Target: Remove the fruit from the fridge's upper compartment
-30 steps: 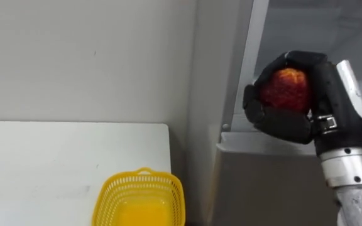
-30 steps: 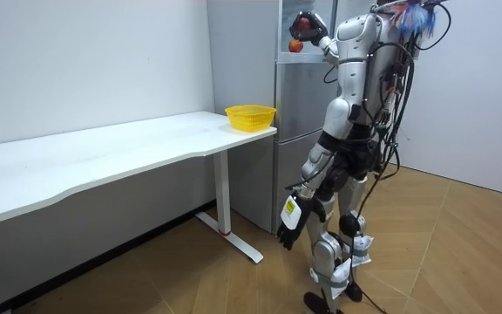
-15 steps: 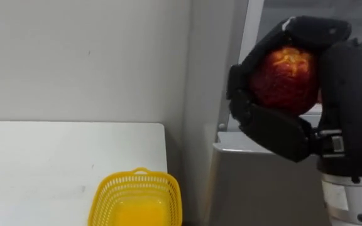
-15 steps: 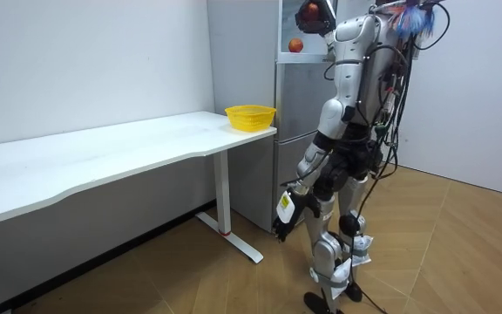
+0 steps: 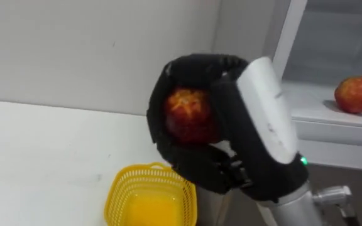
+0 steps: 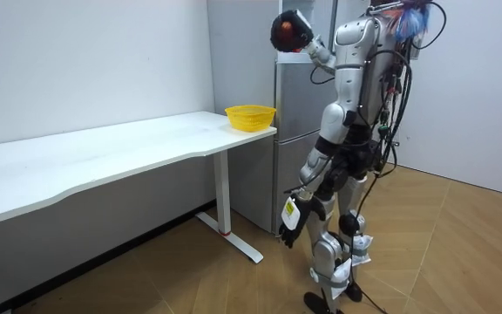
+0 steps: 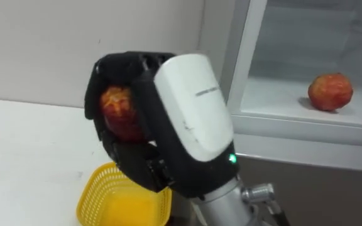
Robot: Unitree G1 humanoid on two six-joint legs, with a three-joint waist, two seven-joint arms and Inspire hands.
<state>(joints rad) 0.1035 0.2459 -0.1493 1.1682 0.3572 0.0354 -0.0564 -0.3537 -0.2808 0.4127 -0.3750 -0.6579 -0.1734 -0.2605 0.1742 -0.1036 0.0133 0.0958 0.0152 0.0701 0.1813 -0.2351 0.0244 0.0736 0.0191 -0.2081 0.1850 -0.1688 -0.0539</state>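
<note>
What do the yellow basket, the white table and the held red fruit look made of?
Yellow basket: probably moulded plastic, glossy, its wall a fine open lattice under a smooth rim. White table: smooth matte top, likely laminated board, core hidden; its legs look like painted metal. Red fruit in the right hand: matte mottled skin; real or imitation, unclear.

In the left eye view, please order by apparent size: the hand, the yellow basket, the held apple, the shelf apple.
1. right hand
2. basket, cut off at the lower edge
3. held apple
4. shelf apple
The held apple is nearer the camera, so the two apples may really be alike.
</note>
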